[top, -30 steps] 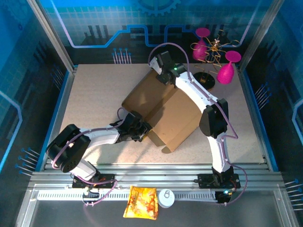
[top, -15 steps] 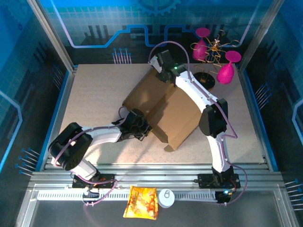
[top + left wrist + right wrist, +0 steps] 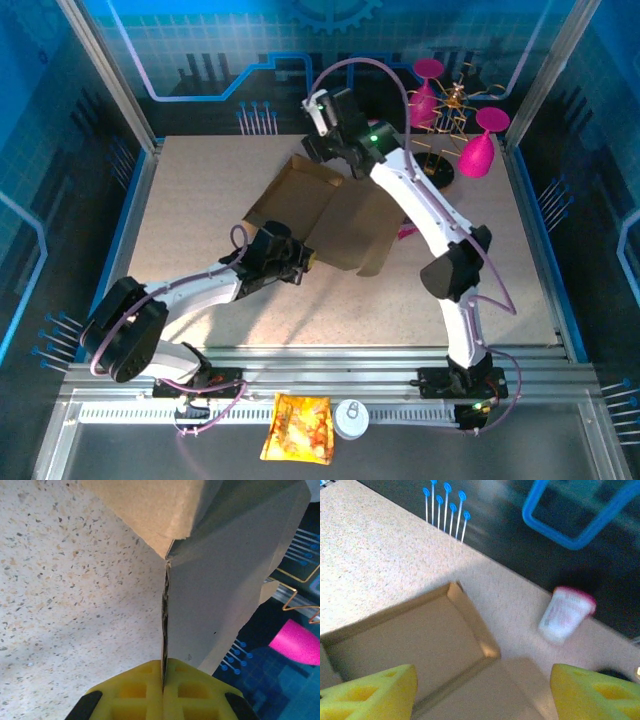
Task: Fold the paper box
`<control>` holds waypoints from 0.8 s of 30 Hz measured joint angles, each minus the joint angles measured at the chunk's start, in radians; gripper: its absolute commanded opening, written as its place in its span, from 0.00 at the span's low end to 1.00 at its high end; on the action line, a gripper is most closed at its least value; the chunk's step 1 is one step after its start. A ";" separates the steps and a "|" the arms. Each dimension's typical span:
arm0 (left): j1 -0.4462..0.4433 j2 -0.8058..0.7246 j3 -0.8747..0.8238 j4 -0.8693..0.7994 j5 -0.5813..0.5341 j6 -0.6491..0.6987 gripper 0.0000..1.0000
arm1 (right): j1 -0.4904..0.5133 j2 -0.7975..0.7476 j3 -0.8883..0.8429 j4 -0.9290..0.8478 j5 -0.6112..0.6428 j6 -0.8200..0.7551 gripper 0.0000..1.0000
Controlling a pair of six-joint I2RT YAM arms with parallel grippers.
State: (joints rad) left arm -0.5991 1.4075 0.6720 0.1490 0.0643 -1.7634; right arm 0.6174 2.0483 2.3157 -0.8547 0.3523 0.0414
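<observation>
Paper box (image 3: 318,212) dropped flat; right tool (image 3: 318,148) released.

Bright overhead light, soft shadows; right wrist view smeared.
Top view: sharp and evenly lit. Light falls from above onto the table (image 3: 200,210), w/ faint short shadows under the arms & along the near edge of the paper box (image 3: 320,215). Walls (image 3: 60,200) are dim blue w/ pale reflections on the glazing. Left wrist view: table speckle crisp, box face at right grey in its own shade. The left gripper fingers (image 3: 135,692) at bottom are soft, out of focus; bg at far right dark. Right wrist view: motion blur throughout. The pink-topped cup (image 3: 566,614) is smeared, the right gripper fingers (image 3: 370,695) fuzzy, w/ a broad shade band across the table's back edge.
</observation>
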 measured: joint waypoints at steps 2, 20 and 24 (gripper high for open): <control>0.002 -0.008 -0.013 0.014 0.000 -0.022 0.00 | -0.038 -0.116 -0.172 0.018 -0.034 0.105 0.68; 0.006 -0.047 -0.061 0.022 0.004 -0.106 0.00 | -0.430 -0.579 -1.312 0.379 -0.511 0.679 0.64; 0.008 -0.047 -0.061 0.020 0.004 -0.106 0.00 | -0.428 -0.557 -1.348 0.480 -0.606 0.714 0.60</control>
State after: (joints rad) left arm -0.5915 1.3602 0.6109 0.1692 0.0681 -1.8690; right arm 0.1890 1.4914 0.9676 -0.3744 -0.2535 0.7555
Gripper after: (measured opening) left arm 0.053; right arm 0.604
